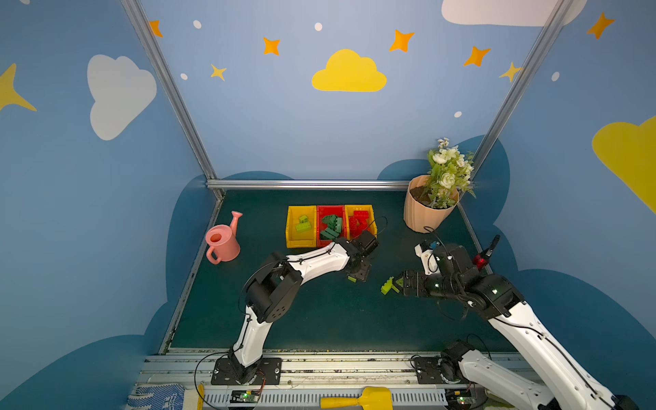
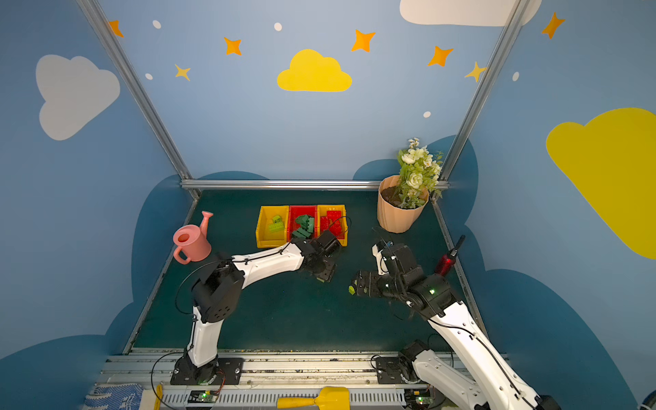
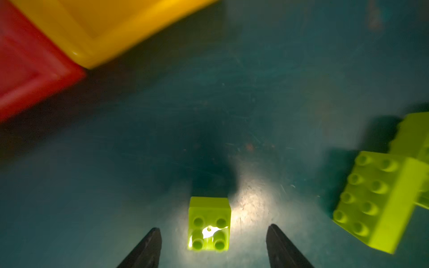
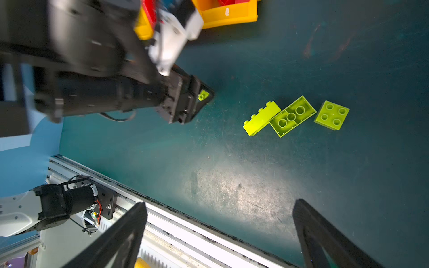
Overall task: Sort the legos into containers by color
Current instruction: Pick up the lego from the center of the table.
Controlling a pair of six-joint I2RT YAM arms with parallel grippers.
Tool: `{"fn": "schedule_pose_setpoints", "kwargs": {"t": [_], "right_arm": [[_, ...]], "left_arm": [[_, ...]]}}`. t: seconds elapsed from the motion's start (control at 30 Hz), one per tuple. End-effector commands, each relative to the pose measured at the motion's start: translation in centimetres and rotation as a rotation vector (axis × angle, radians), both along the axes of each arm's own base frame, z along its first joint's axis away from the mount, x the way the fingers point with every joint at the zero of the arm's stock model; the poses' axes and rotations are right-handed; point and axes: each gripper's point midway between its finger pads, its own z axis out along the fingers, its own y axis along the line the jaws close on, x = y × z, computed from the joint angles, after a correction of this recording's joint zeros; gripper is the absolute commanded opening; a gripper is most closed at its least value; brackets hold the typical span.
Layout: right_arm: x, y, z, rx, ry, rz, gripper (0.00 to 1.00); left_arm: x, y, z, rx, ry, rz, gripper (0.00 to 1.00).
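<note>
Legos (image 1: 332,225) are mostly sorted: lime ones in the left yellow bin (image 1: 301,243), dark green in the red bin (image 1: 331,207), red in the right yellow bin (image 1: 358,206). Four lime bricks are left on the table (image 4: 232,174). Your left gripper (image 3: 212,228) stands open around a small square brick (image 3: 209,208). Your right gripper (image 4: 220,203), wide open and empty, is near the other three (image 4: 291,116).

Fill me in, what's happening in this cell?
Two arms are sorting lego bricks by color into three bins. The left yellow bin holds lime bricks, the red bin dark green ones, the right yellow bin red ones. The left hand is open, its jaws on either side of a small lime brick on the mat, not gripping it. The right hand is open near three lime bricks not yet binned.
</note>
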Motion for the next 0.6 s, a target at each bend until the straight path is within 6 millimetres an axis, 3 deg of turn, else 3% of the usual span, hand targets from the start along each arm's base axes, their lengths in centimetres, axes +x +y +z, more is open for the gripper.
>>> {"fn": "schedule_pose_setpoints", "kwargs": {"t": [0.0, 0.27, 0.4, 0.57], "right_arm": [[-0.5, -0.9, -0.4, -0.023, 0.001, -0.015, 0.97], [-0.5, -0.9, -0.6, -0.023, 0.008, -0.018, 0.97], [-0.3, -0.8, -0.7, -0.025, 0.011, -0.017, 0.97], [-0.2, -0.7, -0.7, -0.024, 0.012, -0.019, 0.97]], "left_arm": [[0.4, 0.0, 0.0, 0.020, -0.003, 0.000, 0.71], [0.1, 0.1, -1.9, 0.045, 0.023, -0.008, 0.68], [0.0, 0.2, -2.4, 0.056, 0.038, -0.005, 0.55], [-0.2, 0.4, -2.5, 0.066, 0.045, -0.008, 0.46]]}}
